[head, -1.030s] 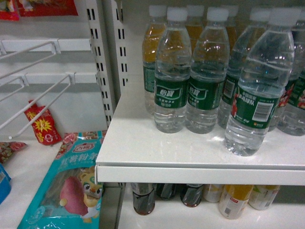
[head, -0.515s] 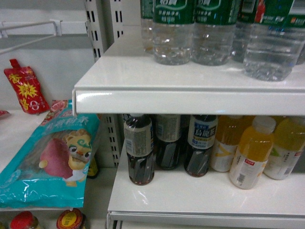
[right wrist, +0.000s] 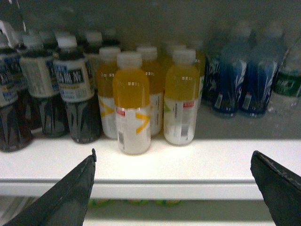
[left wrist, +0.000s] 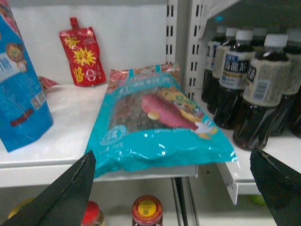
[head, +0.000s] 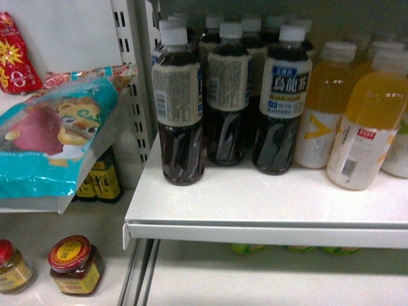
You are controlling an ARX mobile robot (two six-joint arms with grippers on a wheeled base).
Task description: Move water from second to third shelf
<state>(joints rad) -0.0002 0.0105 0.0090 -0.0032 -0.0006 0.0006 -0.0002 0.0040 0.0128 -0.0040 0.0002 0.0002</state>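
Observation:
No water shows in the head view. Only in the right wrist view, at the far right edge, does a clear bottle with a dark green label, the water (right wrist: 287,87), stand partly cut off beside blue-labelled bottles (right wrist: 235,80). My right gripper (right wrist: 174,153) is open in front of that white shelf (right wrist: 188,162), level with its front edge and holding nothing. My left gripper (left wrist: 172,151) is open too, low in front of a teal snack packet (left wrist: 155,122). Neither gripper shows in the head view.
Dark tea bottles (head: 180,108) and orange juice bottles (head: 366,121) fill the shelf (head: 268,220) ahead. The teal packet (head: 51,140) overhangs the left shelf, with a red pouch (left wrist: 82,59) behind and a blue bag (left wrist: 19,94) to its left. Jars (head: 75,264) stand below.
The head view has dropped from the shelf of green-labelled water bottles to the shelf below, with dark tea and juice bottles. The water has left that view at the top.

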